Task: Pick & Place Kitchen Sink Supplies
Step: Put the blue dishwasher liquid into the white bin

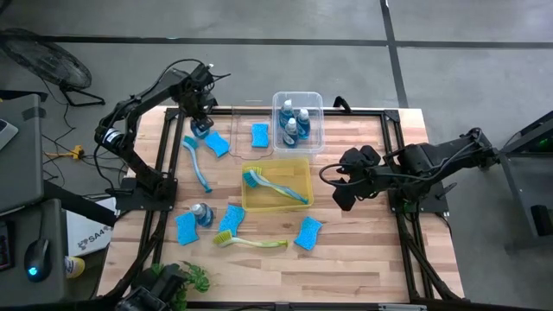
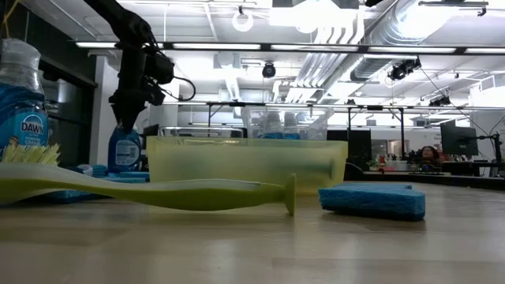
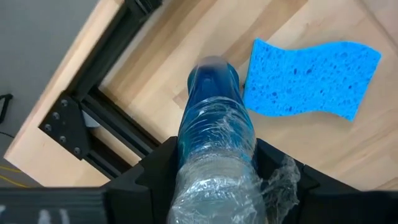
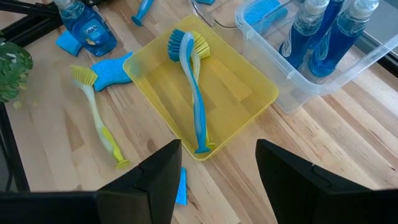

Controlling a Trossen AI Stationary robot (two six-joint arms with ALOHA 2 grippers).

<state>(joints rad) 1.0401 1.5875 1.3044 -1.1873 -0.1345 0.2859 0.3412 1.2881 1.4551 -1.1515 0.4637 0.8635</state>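
My left gripper [image 1: 200,119] is at the table's far left, shut on a clear bottle of blue liquid [image 1: 200,130], which stands upright below it in the low view [image 2: 125,148]. A blue sponge [image 3: 308,78] lies beside that bottle. My right gripper [image 4: 217,180] is open and hovers to the right of the yellow bin [image 1: 298,164], touching nothing. The yellow bin holds a blue brush [image 4: 194,93] and a yellow-green one. A second bottle [image 1: 201,213], several sponges, a blue brush [image 1: 197,161] and a yellow-green brush [image 1: 252,243] lie on the table. My left gripper pinches the bottle's upper part [image 3: 214,171] between its two fingers, coming from above and pointing down. The cap is hidden by the gripper. The bottle hangs upright below the fingers, base [image 3: 213,74] downward. I cannot tell whether the base touches the table.
A clear bin [image 1: 318,130] at the far edge holds three bottles. A flat clear lid [image 1: 244,138] beside it holds a blue sponge. A green plant [image 1: 186,278] stands at the near left corner. Black frame rails [image 3: 118,121] run along the table's edges.
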